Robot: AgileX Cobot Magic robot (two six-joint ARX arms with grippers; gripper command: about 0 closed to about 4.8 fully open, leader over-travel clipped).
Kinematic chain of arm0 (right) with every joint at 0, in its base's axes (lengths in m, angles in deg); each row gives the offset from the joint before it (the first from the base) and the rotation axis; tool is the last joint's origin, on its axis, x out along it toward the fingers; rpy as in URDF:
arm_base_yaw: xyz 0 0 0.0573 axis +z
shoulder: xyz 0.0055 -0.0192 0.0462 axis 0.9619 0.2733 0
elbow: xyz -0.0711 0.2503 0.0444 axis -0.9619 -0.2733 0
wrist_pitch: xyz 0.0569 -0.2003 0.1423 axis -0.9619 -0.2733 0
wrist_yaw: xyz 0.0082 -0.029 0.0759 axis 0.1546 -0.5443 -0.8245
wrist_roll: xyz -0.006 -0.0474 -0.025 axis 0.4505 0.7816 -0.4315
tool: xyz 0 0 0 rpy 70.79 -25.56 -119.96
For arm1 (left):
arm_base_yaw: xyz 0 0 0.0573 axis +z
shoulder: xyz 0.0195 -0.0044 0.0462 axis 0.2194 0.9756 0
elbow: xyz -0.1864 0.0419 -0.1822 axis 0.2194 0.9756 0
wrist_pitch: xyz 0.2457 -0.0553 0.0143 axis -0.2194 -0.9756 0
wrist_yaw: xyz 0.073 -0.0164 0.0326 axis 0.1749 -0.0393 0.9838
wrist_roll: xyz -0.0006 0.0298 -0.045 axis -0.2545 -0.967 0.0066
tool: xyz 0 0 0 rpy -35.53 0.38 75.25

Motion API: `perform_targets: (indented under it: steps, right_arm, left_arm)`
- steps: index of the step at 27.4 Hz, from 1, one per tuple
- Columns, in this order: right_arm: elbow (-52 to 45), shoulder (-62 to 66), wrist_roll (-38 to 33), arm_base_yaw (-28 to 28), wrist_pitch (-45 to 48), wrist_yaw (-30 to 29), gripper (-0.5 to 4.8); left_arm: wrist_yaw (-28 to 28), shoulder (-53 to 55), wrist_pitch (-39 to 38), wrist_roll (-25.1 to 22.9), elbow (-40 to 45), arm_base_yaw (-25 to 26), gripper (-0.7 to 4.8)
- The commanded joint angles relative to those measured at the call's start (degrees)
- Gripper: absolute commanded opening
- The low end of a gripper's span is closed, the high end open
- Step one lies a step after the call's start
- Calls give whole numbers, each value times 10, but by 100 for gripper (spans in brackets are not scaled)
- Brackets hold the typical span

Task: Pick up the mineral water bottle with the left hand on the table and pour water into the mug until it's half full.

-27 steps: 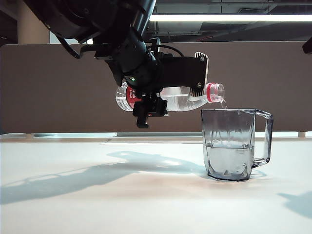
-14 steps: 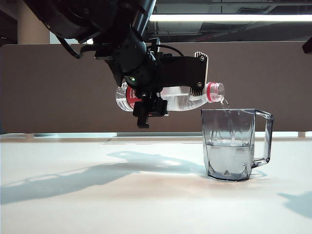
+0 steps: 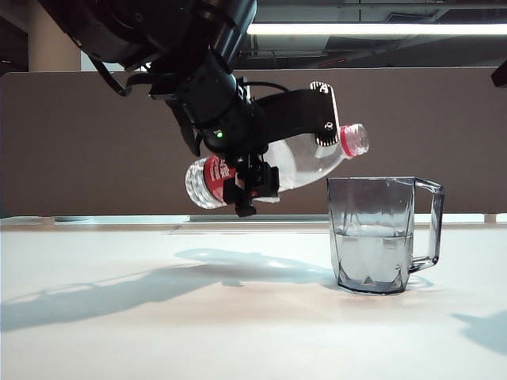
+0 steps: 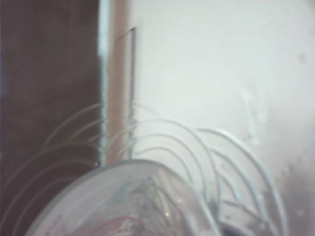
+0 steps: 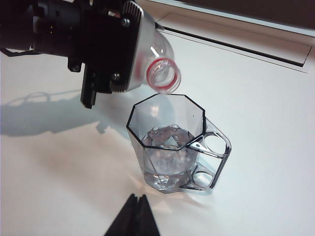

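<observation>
- Left hand (image 3: 313,131) is up in the air over the table (image 3: 158,317), left of the mug, jaws clamped around the body of the mineral water bottle (image 3: 297,162).
- Bottle is uncapped and tilted, its open mouth with the red neck ring higher than its base; the mouth points toward the mug and sits just above and beside the rim's left side. No water stream shows at the mouth.
- Left wrist view is blurred: only the bottle's ribbed clear base (image 4: 147,196) close to the lens, white table behind, a dark wall strip at one side.
- Mug (image 3: 384,233) stands upright on the table, toward its right side, handle turned right. Water fills roughly the lower half.
- From the right wrist view the bottle mouth (image 5: 162,76) hangs over the far edge of the mug rim (image 5: 165,123); water shows in the mug's bottom.
- Right gripper (image 5: 134,219) shows only as dark fingertips meeting in a point, nothing between them, on the near side of the mug and apart from it.
- Arm's shadow lies across the table left of the mug.
</observation>
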Motion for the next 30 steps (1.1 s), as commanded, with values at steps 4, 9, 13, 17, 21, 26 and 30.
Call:
perform_targets:
  steps: [4,9,13,17,21,26,30]
  right_arm:
    - [5,-1,0,0,11,-1,-5]
    - [5,-1,0,0,11,-1,-5]
    - [5,-1,0,0,11,-1,-5]
    - [5,-1,0,0,11,-1,-5]
    - [5,-1,0,0,11,-1,-5]
    - [5,-1,0,0,11,-1,-5]
    - [5,-1,0,0,11,-1,-5]
  left_arm:
    - [-24,-7,1,108,-5,0,274]
    - [-32,-10,5,221,-5,11,274]
    - [-73,-21,4,310,-5,27,274]
    - [-105,-33,1,380,-5,48,274]
    - [-157,-43,-4,436,-5,69,274]
    - [-235,-50,-4,498,-4,99,274]
    - [-287,-54,-4,525,-4,118,274]
